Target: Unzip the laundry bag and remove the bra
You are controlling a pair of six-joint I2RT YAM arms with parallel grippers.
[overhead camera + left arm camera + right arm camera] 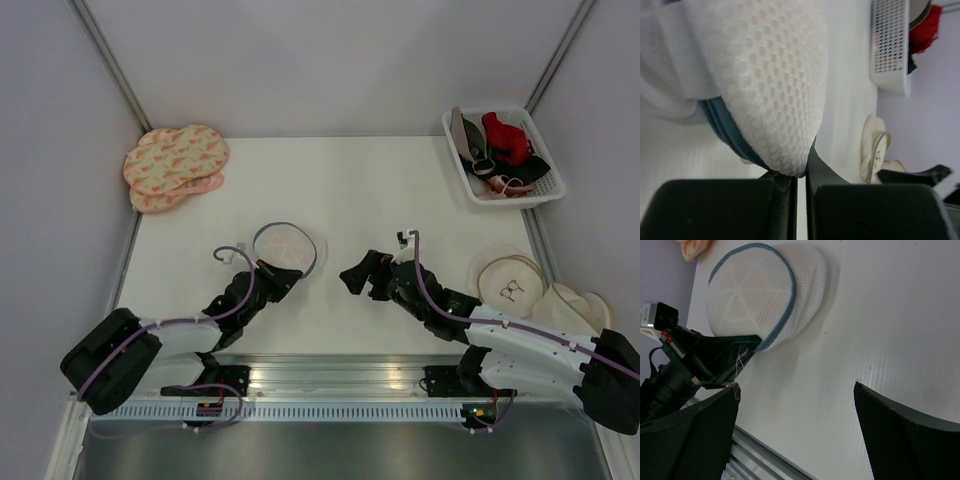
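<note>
The laundry bag (284, 246), a round white mesh dome with a teal blue zipped rim, lies on the table just left of centre. My left gripper (281, 276) is shut on its near edge. In the left wrist view the mesh (775, 75) and rim (722, 127) run down into the pinched fingers of the left gripper (801, 172). My right gripper (356, 276) hangs open to the right of the bag, apart from it. The right wrist view shows the bag (757, 295) beyond the right gripper (797, 395), with only bare table between its fingers. The bra is hidden; only a faint peach tint shows through the mesh.
A white basket (515, 199) holding red and black garments stands at the back right. Pink orange-patterned pouches (175, 165) lie at the back left. Cream round pouches (510, 282) rest at the right edge, near my right arm.
</note>
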